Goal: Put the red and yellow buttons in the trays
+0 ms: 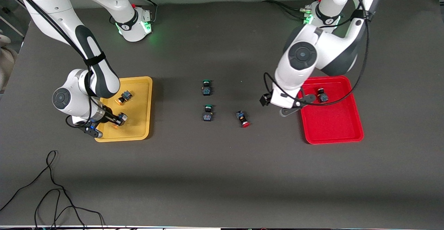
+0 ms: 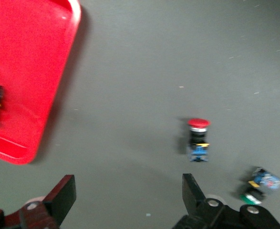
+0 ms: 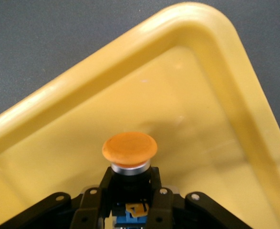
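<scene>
I have a yellow-capped button (image 3: pixel 129 149) pinched between the fingers of the right gripper (image 1: pixel 117 119), closed snugly on its dark body, cap pointing out over the floor of the yellow tray (image 1: pixel 142 126). The second yellow-capped button (image 1: pixel 124 96) lies on its side in the same tray, farther from the front camera than the held one.

One red-capped button (image 1: pixel 322 95) rests in the red tray (image 1: pixel 333 129), up near the rim closest to the robot bases. The other red-capped button (image 1: pixel 242 118) lies on the bare table, between the two trays and nearer the red one, cap toward the front camera. My left gripper (image 1: pixel 294 108) hangs over the table at the red tray's edge, jaws spread wide with nothing in them; in the left wrist view its fingers (image 2: pixel 62 198) frame open mat, with the loose red button just ahead.

Two green-capped buttons (image 1: pixel 206 87) (image 1: pixel 207 112) sit mid-table, one nearer the front camera than the other.

The table (image 1: pixel 222 174) is covered in a dark grey, matte mat. A thin black cable (image 1: pixel 52 192) loops across the corner nearest the camera at the right arm's end. Green lights glow at both arm bases.
</scene>
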Action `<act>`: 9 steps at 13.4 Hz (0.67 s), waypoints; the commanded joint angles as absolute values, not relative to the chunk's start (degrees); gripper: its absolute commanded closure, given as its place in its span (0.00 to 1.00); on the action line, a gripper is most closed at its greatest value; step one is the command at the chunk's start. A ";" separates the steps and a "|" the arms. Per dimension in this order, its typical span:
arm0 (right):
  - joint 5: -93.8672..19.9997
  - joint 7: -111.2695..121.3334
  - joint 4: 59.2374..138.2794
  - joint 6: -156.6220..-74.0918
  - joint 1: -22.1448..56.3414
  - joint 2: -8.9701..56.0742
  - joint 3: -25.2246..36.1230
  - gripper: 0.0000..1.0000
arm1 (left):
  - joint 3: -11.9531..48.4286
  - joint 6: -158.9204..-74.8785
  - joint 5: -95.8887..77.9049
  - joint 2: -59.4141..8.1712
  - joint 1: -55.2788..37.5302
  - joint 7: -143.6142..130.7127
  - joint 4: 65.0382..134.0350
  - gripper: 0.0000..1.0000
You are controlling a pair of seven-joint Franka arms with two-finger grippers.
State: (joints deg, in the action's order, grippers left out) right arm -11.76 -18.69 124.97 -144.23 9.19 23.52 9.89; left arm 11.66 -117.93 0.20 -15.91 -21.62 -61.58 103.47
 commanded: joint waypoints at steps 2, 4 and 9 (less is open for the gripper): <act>-13.62 -17.05 124.98 -145.02 9.58 23.55 9.93 0.63 | 11.60 -121.01 -0.53 -18.97 -26.09 -69.41 100.99 0.00; -13.71 -17.66 124.98 -145.02 9.58 23.55 9.93 0.00 | 11.51 -127.33 0.35 -23.01 -28.29 -73.11 101.08 0.00; -13.01 -17.14 124.19 -141.70 9.76 19.44 9.84 0.00 | 11.34 -137.53 5.51 -32.86 -31.64 -78.12 100.28 0.00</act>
State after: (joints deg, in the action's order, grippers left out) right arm -12.10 -18.69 124.36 -144.06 9.42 22.93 9.65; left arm 12.13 -135.88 1.80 -29.20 -30.03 -74.04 102.74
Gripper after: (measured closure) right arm 0.167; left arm 0.000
